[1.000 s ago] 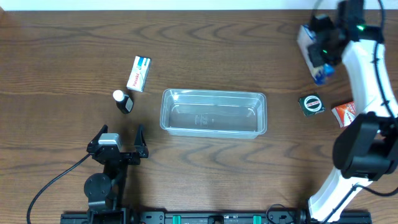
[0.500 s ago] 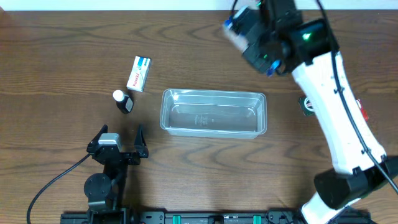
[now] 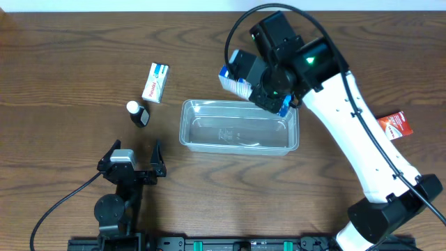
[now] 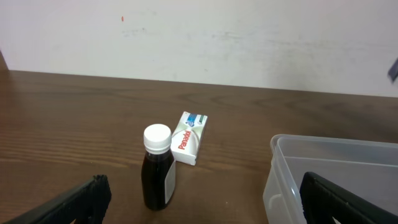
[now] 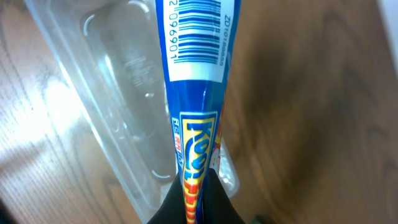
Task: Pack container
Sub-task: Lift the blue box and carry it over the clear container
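Observation:
The clear plastic container (image 3: 209, 147) sits at the table's middle and holds nothing. My right gripper (image 3: 267, 89) hangs over its back rim, shut on a blue and white packet (image 3: 234, 78) with a barcode. In the right wrist view the packet (image 5: 196, 62) runs up from the shut gripper (image 5: 198, 194), with the container (image 5: 118, 93) below it. My left gripper (image 3: 134, 155) rests open near the front left. Seen from the left wrist, nothing lies in the open gripper (image 4: 214, 211), and the container's corner (image 4: 292, 180) shows at the right.
A dark bottle with a white cap (image 3: 139, 113) (image 4: 157, 168) stands left of the container. A white Panadol box (image 3: 155, 82) (image 4: 189, 138) lies behind it. A red packet (image 3: 395, 125) lies at the right, beyond my right arm.
My right arm has swung from the far right edge leftward with the packet, to above the container's back rim. The left arm has not moved.

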`<state>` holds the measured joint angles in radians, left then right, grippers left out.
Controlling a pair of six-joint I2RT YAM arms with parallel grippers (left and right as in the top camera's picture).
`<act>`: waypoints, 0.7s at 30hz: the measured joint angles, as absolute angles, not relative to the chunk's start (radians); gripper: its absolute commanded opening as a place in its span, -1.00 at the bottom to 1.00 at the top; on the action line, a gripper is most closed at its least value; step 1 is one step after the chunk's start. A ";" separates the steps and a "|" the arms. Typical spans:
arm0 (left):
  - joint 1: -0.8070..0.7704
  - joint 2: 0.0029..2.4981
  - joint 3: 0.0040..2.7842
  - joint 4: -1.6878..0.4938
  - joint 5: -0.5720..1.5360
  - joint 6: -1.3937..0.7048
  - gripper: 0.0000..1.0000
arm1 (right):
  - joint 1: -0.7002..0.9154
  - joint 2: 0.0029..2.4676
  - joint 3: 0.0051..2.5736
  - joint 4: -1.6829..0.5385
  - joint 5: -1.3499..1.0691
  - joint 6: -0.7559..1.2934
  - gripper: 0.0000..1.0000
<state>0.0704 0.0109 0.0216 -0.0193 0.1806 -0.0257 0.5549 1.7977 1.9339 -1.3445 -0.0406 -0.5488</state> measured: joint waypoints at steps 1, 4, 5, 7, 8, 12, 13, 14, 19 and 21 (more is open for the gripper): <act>0.070 0.011 0.022 -0.019 0.181 -0.026 0.96 | 0.555 1.798 1.913 -1.336 -0.048 -0.551 -0.97; 0.070 0.011 0.022 -0.019 0.181 -0.026 0.96 | 0.555 1.798 1.846 -1.304 -0.069 -0.559 -0.97; 0.070 0.011 0.022 -0.019 0.181 -0.026 0.96 | 0.555 1.798 1.826 -1.291 -0.077 -0.562 -0.98; 0.070 0.011 0.022 -0.019 0.181 -0.026 0.96 | 0.555 1.798 1.797 -1.268 -0.091 -0.566 -0.98; 0.070 0.011 0.022 -0.019 0.181 -0.026 0.96 | 0.555 1.798 1.783 -1.257 -0.098 -0.567 -0.97; 0.070 0.011 0.022 -0.019 0.181 -0.026 0.96 | 0.555 1.798 1.726 -1.197 -0.115 -0.574 -0.98; 0.070 0.011 0.022 -0.019 0.181 -0.026 0.96 | 0.555 1.798 1.706 -1.179 -0.118 -0.575 -0.98; 0.070 0.011 0.022 -0.019 0.181 -0.026 0.96 | 0.555 1.798 1.689 -1.164 -0.119 -0.577 -0.98; 0.070 0.011 0.022 -0.019 0.181 -0.026 0.96 | 0.555 1.798 1.614 -1.093 -0.120 -0.595 -0.95; 0.070 0.011 0.022 -0.019 0.181 -0.026 0.96 | 0.555 1.798 1.591 -1.085 -0.117 -0.623 -0.89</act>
<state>0.0704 0.0109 0.0216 -0.0193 0.1806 -0.0257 0.5549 1.7981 1.5909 -1.0847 -0.1165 -0.6231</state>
